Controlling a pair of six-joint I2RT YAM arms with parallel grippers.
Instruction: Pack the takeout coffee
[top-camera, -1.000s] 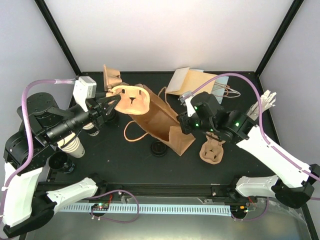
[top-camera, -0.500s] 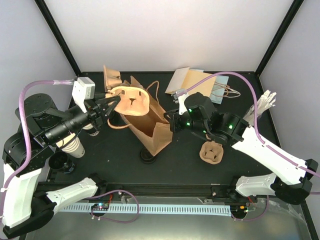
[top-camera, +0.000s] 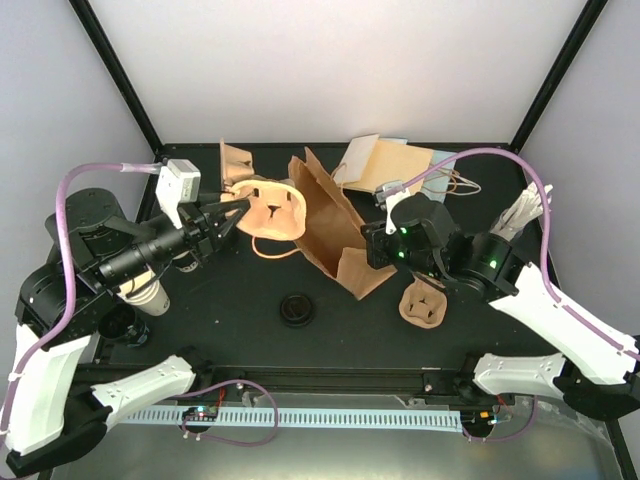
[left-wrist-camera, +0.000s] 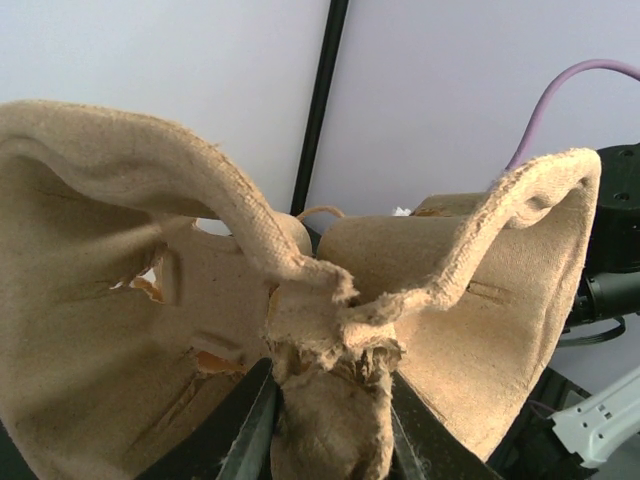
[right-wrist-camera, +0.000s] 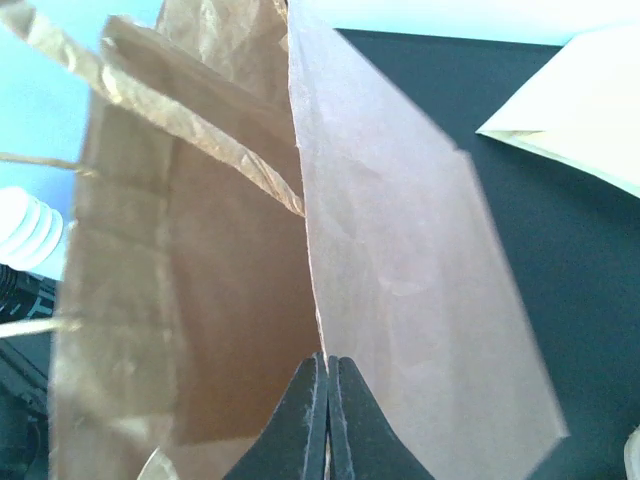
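My left gripper is shut on the middle post of a brown pulp cup carrier and holds it in the air beside the open mouth of a brown paper bag. The left wrist view is filled by the carrier, its post pinched in the gripper. My right gripper is shut on the bag's wall, the gripper pressed onto the paper edge. A stack of paper cups stands at the left, partly under the left arm. Another cup is mostly hidden.
A black lid lies in front of the bag and a black round thing sits at the far left. Another pulp carrier rests near the right arm. Flat paper bags lie back right.
The right gripper dragged the bag left, then back to the right, baring the black lid. The left gripper carried the carrier slightly to the right.
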